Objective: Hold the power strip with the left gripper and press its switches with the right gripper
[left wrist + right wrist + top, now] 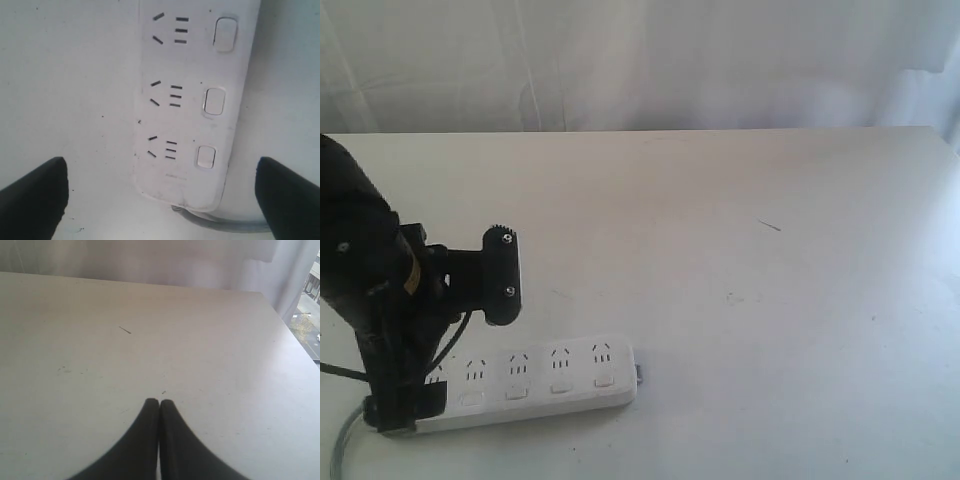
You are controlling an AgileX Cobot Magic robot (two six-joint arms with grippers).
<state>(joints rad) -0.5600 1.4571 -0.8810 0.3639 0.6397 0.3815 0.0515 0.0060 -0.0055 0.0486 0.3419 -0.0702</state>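
- Straddling the cord end of the power strip, the left tool has its fingers spread wide. One finger sits on each long side, both clear of the plastic, and nothing is pinched yet.
- That stance looks chosen so that closing would clamp the strip across its width and leave the switches along one edge uncovered.
- The right tool has its tips pressed together and holds nothing, a shape suited to poking a single button. It hangs over bare bench, and the strip is not in its view.
- The strip lies flat, sockets up, low on the left of the exterior view, with its grey cord trailing off past the left arm.
- A thin dark fleck lies on the bench well apart from the strip, and a white curtain hangs behind.
- The left arm hides the socket group nearest the cord in the exterior view, so that switch may be awkward to reach.
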